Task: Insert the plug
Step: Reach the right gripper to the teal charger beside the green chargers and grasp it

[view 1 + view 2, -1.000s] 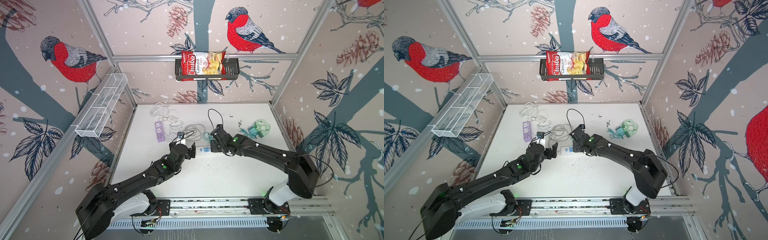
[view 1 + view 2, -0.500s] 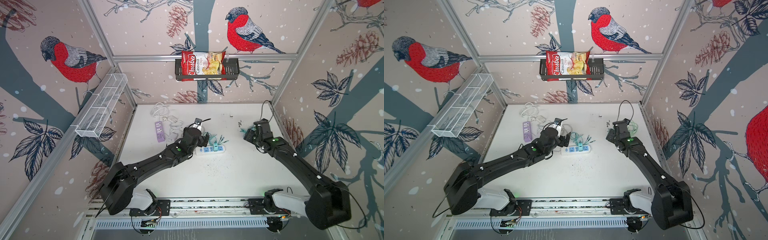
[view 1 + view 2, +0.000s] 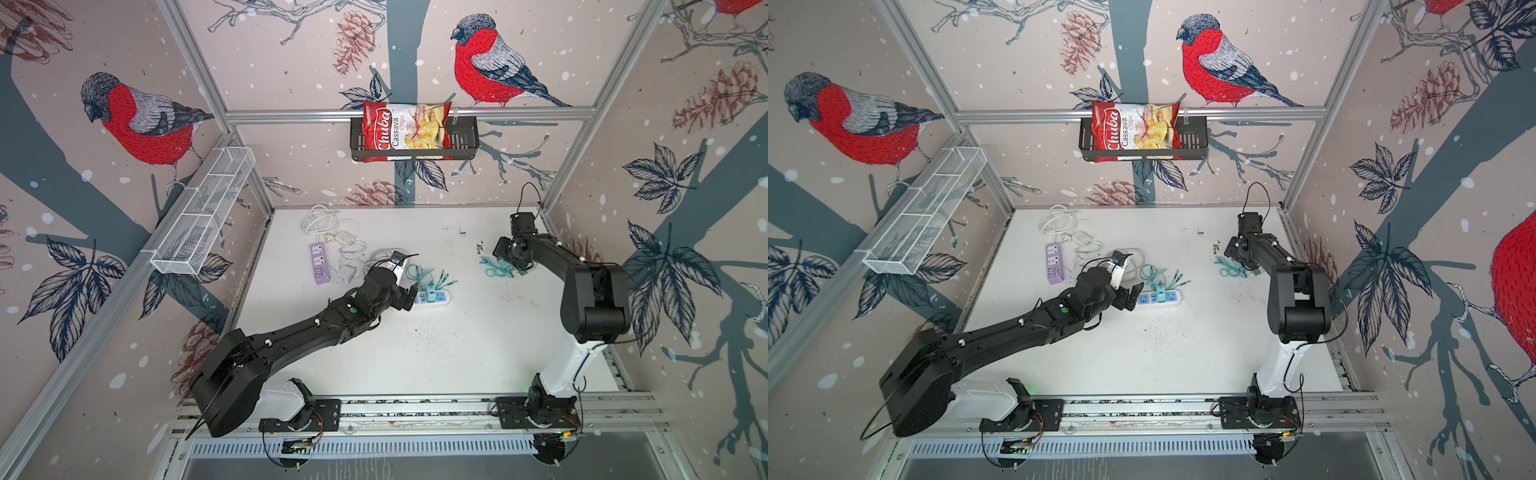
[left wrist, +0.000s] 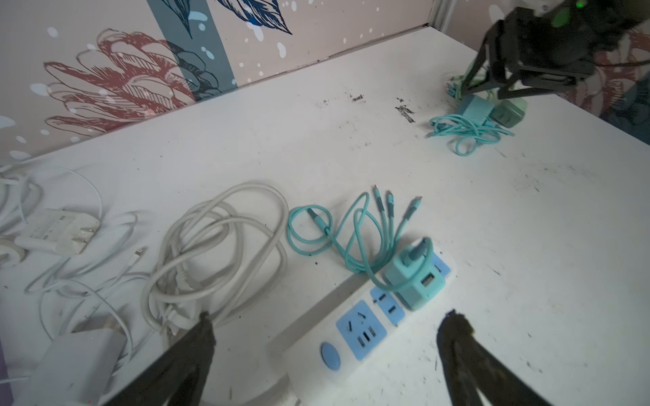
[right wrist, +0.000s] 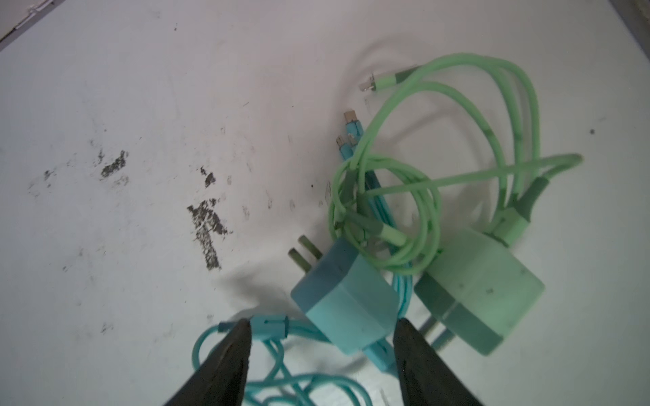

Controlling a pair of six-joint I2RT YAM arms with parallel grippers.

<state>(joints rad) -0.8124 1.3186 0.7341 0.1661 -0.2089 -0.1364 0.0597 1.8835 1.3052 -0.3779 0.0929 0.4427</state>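
The left arm point(image 3: 311, 328) stretches low across the tabletop point(image 3: 415, 357). Its left claw point(image 4: 330, 315) is spread wide just above the switch end of the power strip point(image 3: 444, 298) and grips nothing. The right arm point(image 3: 590, 291) is folded back toward the far right corner. Its right claw point(image 5: 323, 322) points down with jaws apart either side of the blue plug point(image 5: 346, 298), which lies on its side beside a green charger point(image 5: 482, 291). A second ago both claws met at the strip, and the right one has since swung away to this pile. The left wrist view and both top views clearly show a teal charger point(image 4: 411, 277) seated in the strip, and only the right wrist view shows the blue plug's bare prongs.
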